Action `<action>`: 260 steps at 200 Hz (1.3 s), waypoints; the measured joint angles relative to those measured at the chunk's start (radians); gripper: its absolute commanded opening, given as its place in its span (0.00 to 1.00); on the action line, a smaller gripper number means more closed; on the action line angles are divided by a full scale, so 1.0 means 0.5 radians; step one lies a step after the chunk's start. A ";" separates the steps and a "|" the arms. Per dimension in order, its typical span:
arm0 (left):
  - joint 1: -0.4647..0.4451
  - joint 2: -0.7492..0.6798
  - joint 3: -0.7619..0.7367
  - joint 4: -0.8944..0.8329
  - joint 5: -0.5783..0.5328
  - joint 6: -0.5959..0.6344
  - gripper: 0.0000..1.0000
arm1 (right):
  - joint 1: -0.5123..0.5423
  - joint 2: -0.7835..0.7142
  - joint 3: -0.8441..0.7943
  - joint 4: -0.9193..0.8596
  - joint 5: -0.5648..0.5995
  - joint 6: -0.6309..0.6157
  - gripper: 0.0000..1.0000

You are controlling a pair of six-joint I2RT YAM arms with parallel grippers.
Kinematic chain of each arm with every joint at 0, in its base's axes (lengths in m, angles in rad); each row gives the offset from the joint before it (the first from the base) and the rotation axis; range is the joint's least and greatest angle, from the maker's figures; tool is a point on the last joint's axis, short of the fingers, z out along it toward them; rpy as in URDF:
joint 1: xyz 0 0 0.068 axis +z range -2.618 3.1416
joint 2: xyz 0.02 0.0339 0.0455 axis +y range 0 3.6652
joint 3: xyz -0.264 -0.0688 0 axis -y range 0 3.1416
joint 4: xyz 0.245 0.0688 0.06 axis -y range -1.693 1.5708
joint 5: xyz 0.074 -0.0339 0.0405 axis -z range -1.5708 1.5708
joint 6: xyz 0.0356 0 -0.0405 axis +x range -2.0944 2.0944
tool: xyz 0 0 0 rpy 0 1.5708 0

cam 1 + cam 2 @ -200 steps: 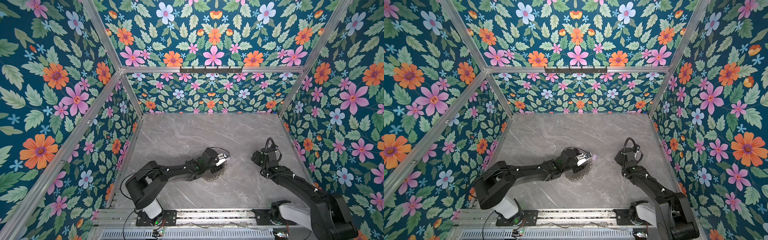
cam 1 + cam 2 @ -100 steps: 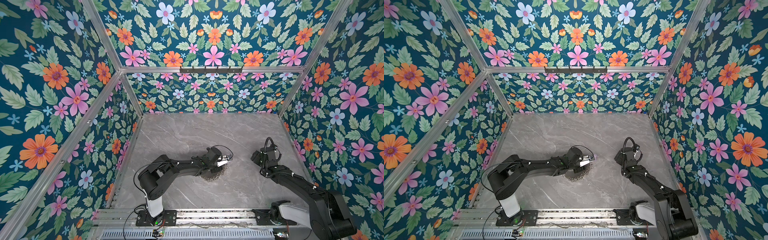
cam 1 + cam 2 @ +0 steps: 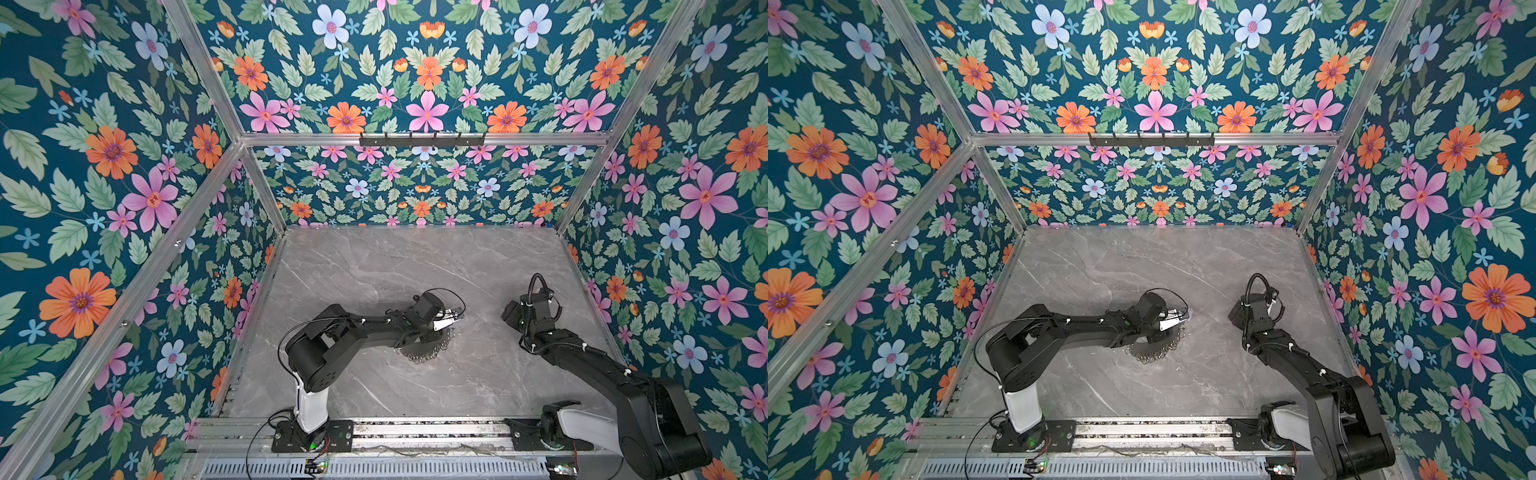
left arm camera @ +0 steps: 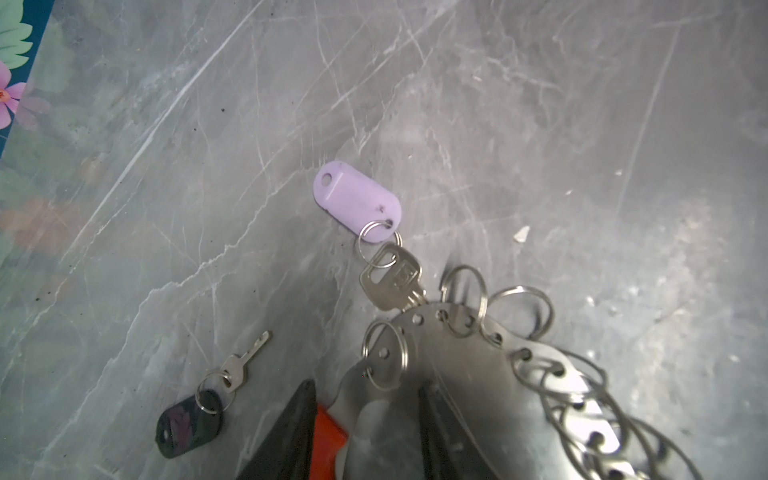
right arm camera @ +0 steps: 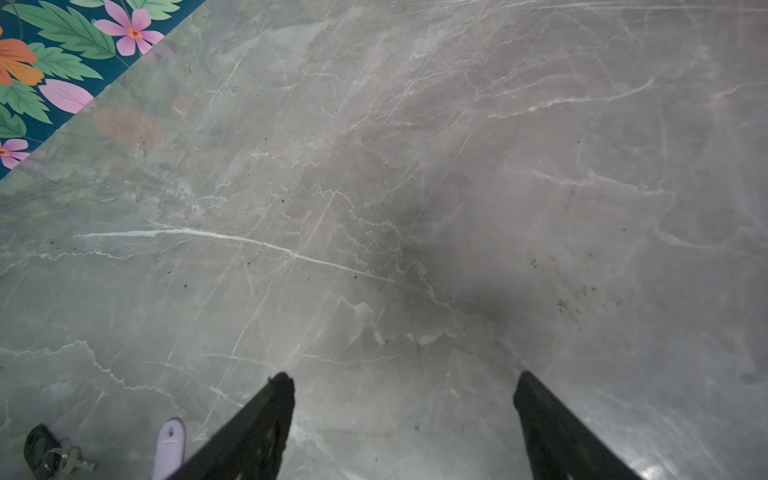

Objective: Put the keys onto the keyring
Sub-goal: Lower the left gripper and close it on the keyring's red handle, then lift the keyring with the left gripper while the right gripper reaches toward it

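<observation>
- left gripper (image 4: pixel 365 386): jaws closing on the keyring (image 4: pixel 457 374), red section (image 4: pixel 330 432) against one finger
- keyring's small silver rings (image 3: pixel 428 353) trail on the surface (image 3: pixel 374 270), mid-width, nearer the front edge
- lilac tag (image 4: pixel 357 203) flat on the surface just beside the keyring; tip of its key (image 4: pixel 390 282) hidden under the keyring's rim
- black tag (image 4: pixel 189 426) with small key (image 4: pixel 243 361) lies loose, apart from the keyring
- right gripper (image 5: pixel 404 376): jaws released, wide, nothing between, over bare surface
</observation>
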State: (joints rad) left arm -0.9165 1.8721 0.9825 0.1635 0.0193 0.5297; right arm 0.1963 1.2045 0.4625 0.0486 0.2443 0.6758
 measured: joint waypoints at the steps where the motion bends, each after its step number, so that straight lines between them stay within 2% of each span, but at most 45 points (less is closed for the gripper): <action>1: 0.000 0.001 0.001 0.000 0.000 0.000 0.42 | 0.000 0.000 0.000 0.000 0.000 0.000 0.84; 33: 0.004 0.043 0.047 0.002 0.000 -0.001 0.39 | 0.000 0.008 0.002 0.001 0.000 0.000 0.84; 88: 0.010 0.080 0.093 -0.016 0.003 -0.002 0.25 | 0.000 0.005 0.008 0.000 0.000 -0.001 0.84; 121: 0.021 0.080 0.093 -0.030 0.010 -0.029 0.00 | 0.000 -0.002 0.008 0.000 0.004 -0.002 0.84; 155: 0.054 0.043 0.108 -0.098 0.010 -0.069 0.00 | 0.000 -0.008 0.008 0.002 0.021 -0.003 0.84; 181: 0.076 -0.130 0.092 -0.150 0.026 -0.127 0.00 | 0.000 -0.035 -0.028 0.015 0.042 -0.006 0.82; 189: 0.077 -0.215 0.082 -0.169 0.053 -0.160 0.00 | 0.000 -0.057 -0.032 0.014 0.042 -0.008 0.79; 208: 0.077 -0.448 0.016 -0.163 0.146 -0.225 0.00 | 0.000 -0.130 -0.019 0.008 0.040 -0.030 0.64; 217: 0.077 -0.552 -0.037 -0.140 0.199 -0.244 0.00 | 0.000 -0.169 0.010 -0.014 0.029 -0.047 0.63; 239: 0.077 -0.781 -0.180 -0.103 0.330 -0.282 0.00 | 0.000 -0.295 0.179 -0.185 -0.073 -0.041 0.63; 260: 0.083 -0.946 -0.242 -0.067 0.437 -0.317 0.00 | -0.001 -0.394 0.375 -0.333 -0.266 -0.030 0.63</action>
State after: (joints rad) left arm -0.8749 1.3991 0.8616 0.1299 0.2379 0.3710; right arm 0.1959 1.0073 0.6502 -0.1181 0.1116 0.6609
